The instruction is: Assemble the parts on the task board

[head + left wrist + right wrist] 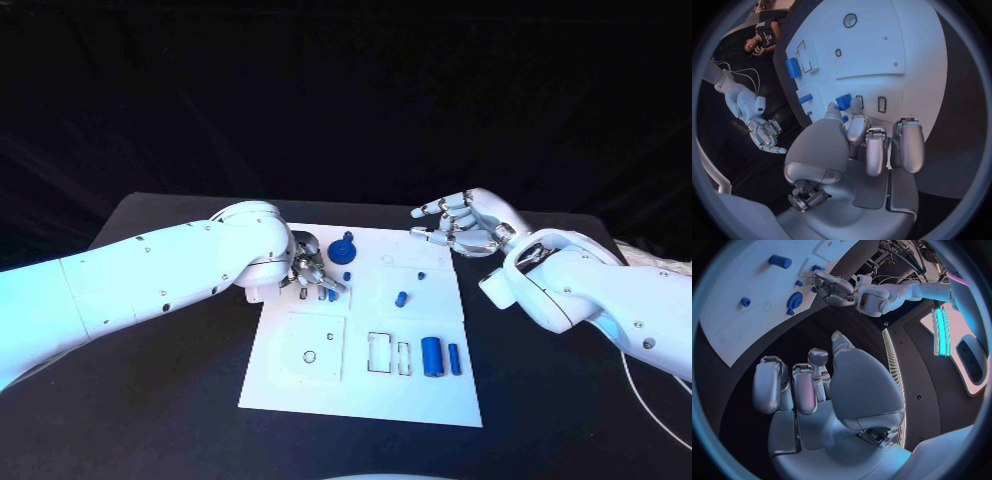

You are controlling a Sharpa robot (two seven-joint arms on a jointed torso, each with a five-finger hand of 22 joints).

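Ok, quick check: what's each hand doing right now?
Left hand: fingers down on a small blue part on the task board; grip cannot be told.
Right hand: open, holding nothing.

left hand (pixel 870 145) over task board (pixel 911 45), blue parts (pixel 793 67)

Cool bluish light falls from above onto the flat white rectangular task board (pixel 361 370), which shows bright against the matte black desk (pixel 173 400) and the dim backdrop. The glossy white left arm (pixel 130 285) carries a cyan sheen. Both wrist views bend straight edges strongly (fisheye), darkening toward the circular rim.
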